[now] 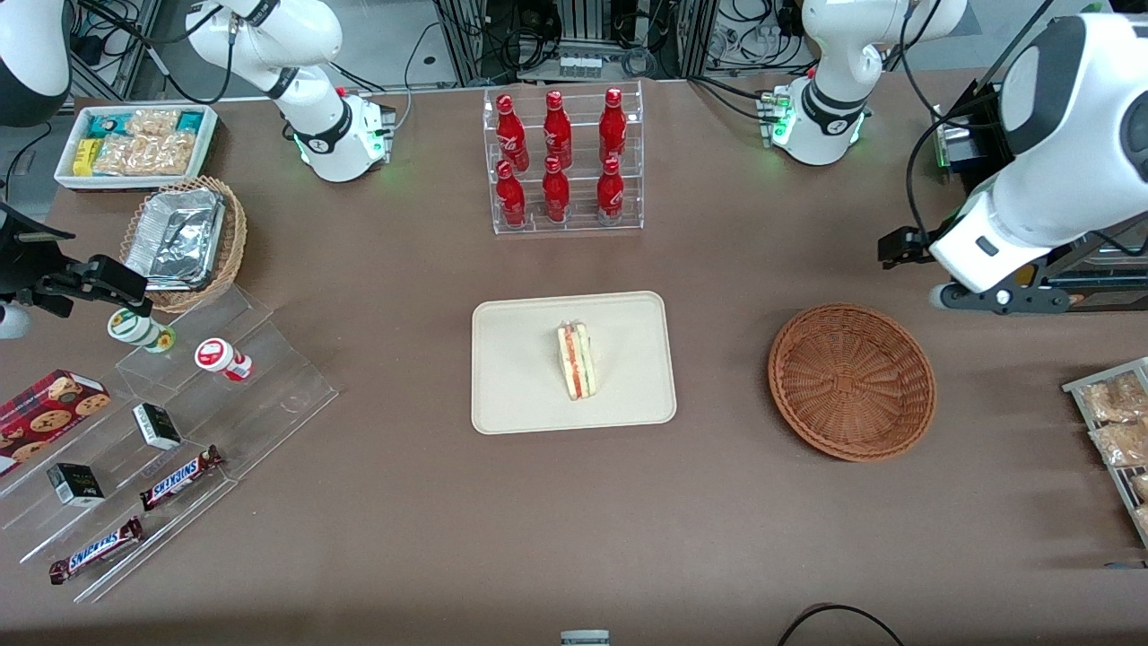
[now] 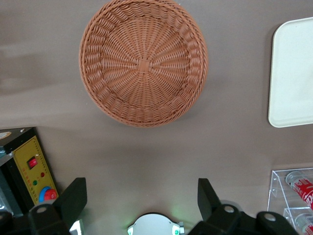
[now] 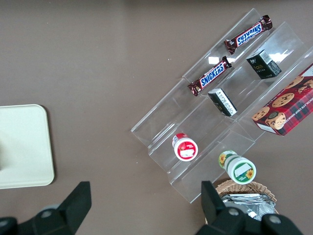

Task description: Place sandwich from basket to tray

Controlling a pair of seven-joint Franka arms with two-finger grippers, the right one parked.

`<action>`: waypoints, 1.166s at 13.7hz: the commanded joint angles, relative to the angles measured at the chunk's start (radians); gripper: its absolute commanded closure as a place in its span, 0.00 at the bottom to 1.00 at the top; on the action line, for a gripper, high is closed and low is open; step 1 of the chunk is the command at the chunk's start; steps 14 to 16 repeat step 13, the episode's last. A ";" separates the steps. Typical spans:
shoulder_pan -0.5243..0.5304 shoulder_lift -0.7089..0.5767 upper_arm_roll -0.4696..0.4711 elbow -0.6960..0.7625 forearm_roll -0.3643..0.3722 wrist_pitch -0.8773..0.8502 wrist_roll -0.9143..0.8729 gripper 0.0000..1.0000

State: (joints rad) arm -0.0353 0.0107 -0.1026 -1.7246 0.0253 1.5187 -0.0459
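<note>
Wrapped triangular white-bread sandwich [image 1: 576, 361] sits on cream rectangular plastic tray [image 1: 511, 395], task prob. done; end effector [image 2: 142, 198] released, empty, near round reddish-brown wicker basket [image 2: 143, 63].

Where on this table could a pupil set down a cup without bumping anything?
Between the tray and the basket, or nearer the camera than both. The stepped snack shelves are crowded. The sandwich sits on the tray; the open end effector hovers beside the basket.

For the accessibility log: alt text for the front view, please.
A wrapped sandwich lies on the cream tray at the table's middle. The brown wicker basket beside it holds nothing, and the open gripper hangs above the table near the basket.
</note>
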 commanded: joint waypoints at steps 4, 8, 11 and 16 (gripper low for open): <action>0.077 -0.075 -0.016 -0.021 -0.013 -0.044 0.038 0.00; 0.077 -0.086 -0.008 -0.016 -0.013 -0.061 0.040 0.00; 0.081 -0.086 -0.005 0.017 -0.013 -0.115 0.099 0.00; 0.086 -0.086 -0.005 0.019 -0.013 -0.117 0.100 0.00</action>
